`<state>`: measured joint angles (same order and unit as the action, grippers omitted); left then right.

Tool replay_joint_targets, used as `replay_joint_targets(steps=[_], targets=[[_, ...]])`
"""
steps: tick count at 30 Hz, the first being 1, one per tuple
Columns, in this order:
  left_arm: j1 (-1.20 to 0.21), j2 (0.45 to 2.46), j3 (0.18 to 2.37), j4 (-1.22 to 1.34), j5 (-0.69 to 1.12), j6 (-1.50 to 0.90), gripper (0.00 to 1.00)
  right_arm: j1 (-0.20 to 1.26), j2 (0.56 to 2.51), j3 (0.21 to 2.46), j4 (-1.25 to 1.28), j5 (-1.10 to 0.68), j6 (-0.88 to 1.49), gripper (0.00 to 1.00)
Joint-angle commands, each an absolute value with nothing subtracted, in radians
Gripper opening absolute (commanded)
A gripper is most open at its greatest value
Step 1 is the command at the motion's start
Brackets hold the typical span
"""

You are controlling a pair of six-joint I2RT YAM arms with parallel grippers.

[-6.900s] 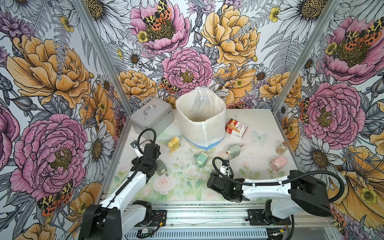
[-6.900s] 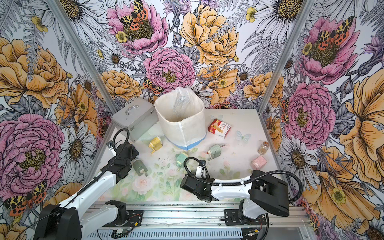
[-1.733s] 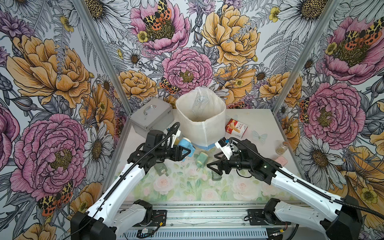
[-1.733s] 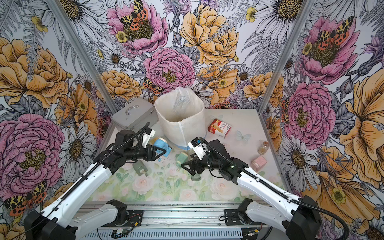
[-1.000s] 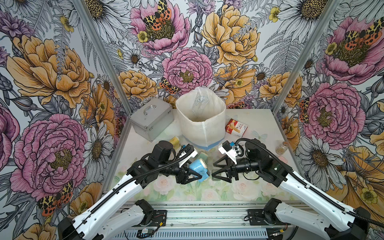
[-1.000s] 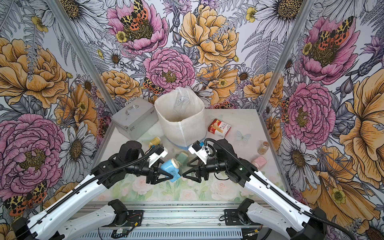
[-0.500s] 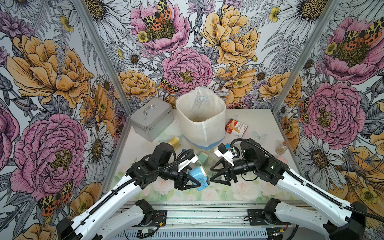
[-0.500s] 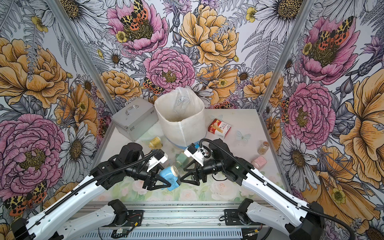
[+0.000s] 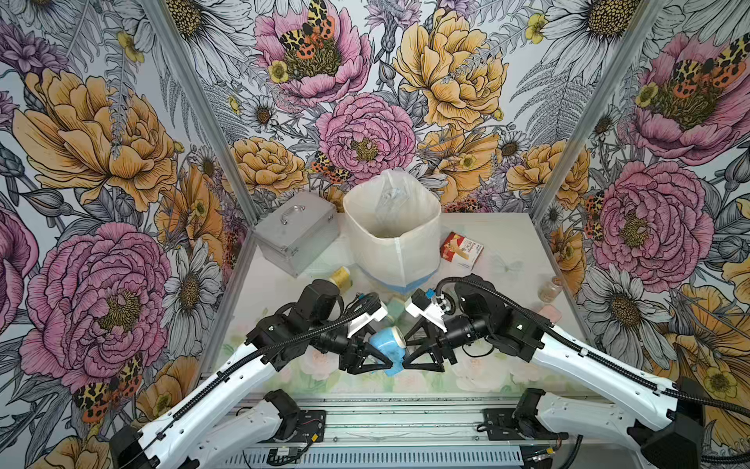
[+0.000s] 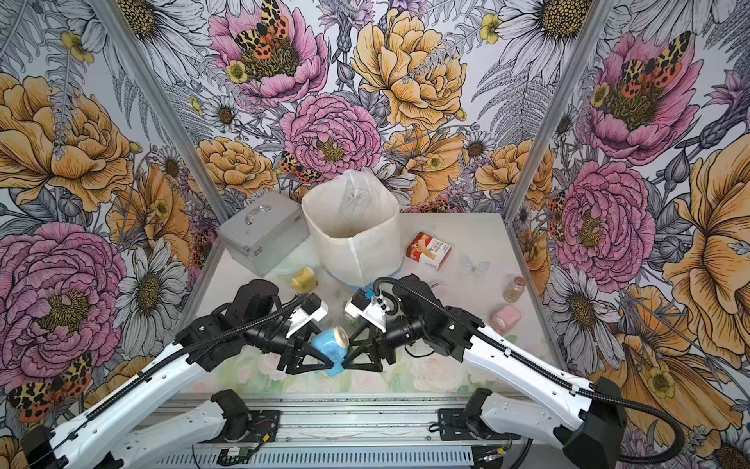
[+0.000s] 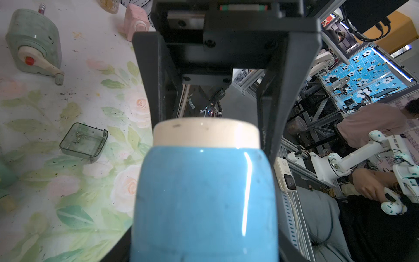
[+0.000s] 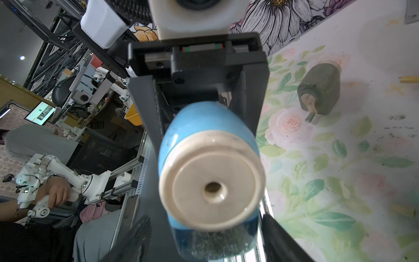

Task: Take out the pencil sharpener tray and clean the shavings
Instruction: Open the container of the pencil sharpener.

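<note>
A silver case (image 9: 298,231) is set at the far left of the table (image 9: 507,231). A red-and-white box (image 9: 462,249) is laid flat well apart from it, and a small jar (image 9: 550,289) is stood near the right edge.

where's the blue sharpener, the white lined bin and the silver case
blue sharpener (image 9: 385,345): in a top view, on the middle of its blue body
white lined bin (image 9: 391,260): in a top view, on its front wall below the rim
silver case (image 9: 300,235): in a top view, on its body just below the handle
</note>
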<state>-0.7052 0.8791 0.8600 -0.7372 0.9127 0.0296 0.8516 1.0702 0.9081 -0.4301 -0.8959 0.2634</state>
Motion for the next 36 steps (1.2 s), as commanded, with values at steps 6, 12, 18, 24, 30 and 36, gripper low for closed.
replay_joint_targets(steps=[6,12,18,24,30,36], targets=[[-0.717,0.853,0.898,-0.722,0.947,0.041,0.0,0.858,1.084,0.954,-0.422,-0.969,0.247,0.53],[-0.719,0.847,0.89,-0.723,0.955,0.036,0.0,0.849,1.065,0.951,-0.423,-0.977,0.253,0.3],[-0.719,0.835,0.885,-0.723,0.948,0.039,0.0,0.823,1.053,0.947,-0.422,-0.972,0.264,0.31],[-0.719,0.835,0.889,-0.722,0.937,0.043,0.0,0.826,1.074,0.954,-0.423,-0.972,0.274,0.46],[-0.719,0.835,0.898,-0.722,0.933,0.049,0.0,0.831,1.09,0.953,-0.424,-0.98,0.272,0.62],[-0.719,0.836,0.905,-0.722,0.935,0.05,0.0,0.831,1.116,0.956,-0.423,-0.999,0.258,0.69]])
